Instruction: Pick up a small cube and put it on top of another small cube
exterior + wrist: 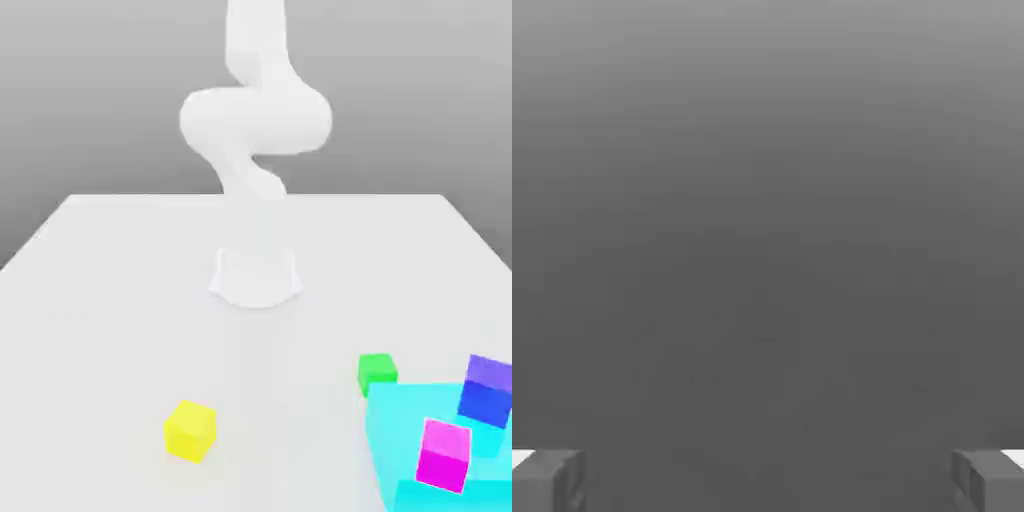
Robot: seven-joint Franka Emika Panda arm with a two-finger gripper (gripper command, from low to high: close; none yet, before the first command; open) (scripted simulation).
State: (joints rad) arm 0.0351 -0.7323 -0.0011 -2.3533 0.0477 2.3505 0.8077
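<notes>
The small bright-green cube rests on the white table at the exterior view's right, touching the far corner of the big cyan block. A yellow cube of about the same size sits alone toward the exterior view's left, near the front. In the hand view my gripper is open, its two grey fingertips spread wide with nothing between them, facing plain grey background. The white arm rises above its base at the table's middle.
On the cyan block stand a magenta cube and a blue-purple cube. The arm's round base sits mid-table. The white table stretches to the exterior view's left.
</notes>
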